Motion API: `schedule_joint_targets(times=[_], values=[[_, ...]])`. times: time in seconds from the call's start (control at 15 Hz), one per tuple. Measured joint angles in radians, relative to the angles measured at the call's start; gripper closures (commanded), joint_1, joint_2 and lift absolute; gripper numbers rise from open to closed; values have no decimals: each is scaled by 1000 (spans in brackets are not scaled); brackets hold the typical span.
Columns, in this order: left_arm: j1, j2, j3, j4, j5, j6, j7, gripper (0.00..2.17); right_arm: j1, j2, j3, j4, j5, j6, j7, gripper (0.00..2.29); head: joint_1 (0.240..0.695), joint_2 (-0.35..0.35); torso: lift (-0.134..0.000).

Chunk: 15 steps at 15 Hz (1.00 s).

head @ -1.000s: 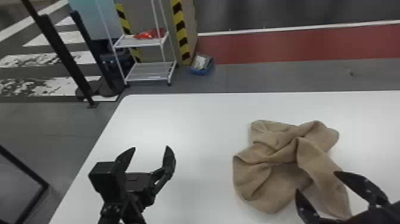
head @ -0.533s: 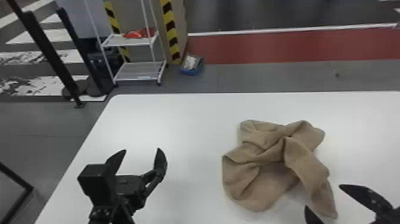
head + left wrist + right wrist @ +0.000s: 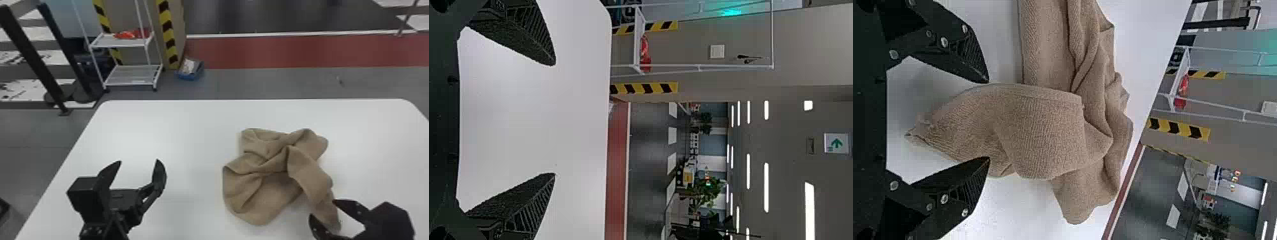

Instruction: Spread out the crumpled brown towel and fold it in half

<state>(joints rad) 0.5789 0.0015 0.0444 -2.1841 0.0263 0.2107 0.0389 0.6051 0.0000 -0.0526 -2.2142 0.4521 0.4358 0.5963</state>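
Right pincer [image 3: 322, 208] — now narrower — around towel's end [image 3: 329, 218]

the table [image 3: 175, 127] has a smooth white top with a soft, low sheen. on it, the brown towel [image 3: 261, 191] is matt cloth, its weave coarse and slightly rough. over the table, the left gripper [image 3: 139, 161] and right gripper [image 3: 322, 208] are matt black, plastic or coated metal, i can't tell which; their fingers have fine ridges, and small screws [image 3: 964, 212] on the right one's shine like bare metal. beyond the table, the rack [image 3: 123, 41] looks like white-painted metal, the blue bin [image 3: 190, 76] like plastic.
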Motion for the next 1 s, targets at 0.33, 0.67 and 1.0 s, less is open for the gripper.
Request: schedule_joint_targets(times=[0.33,0.67,1.0], values=[[-14,0,0,7,0,19,-8,83,-22,0,1,8,20,27,19,2182,695,84,-125],[-28,0,-2,14,2,85,-134,137,-2,0,-56,-31,-35,-2,16,2186,695,38,-125],[-63,0,-21,17,-6,226,-446,147,25,0,-202,-107,-151,0,16,2186,695,-160,-125]])
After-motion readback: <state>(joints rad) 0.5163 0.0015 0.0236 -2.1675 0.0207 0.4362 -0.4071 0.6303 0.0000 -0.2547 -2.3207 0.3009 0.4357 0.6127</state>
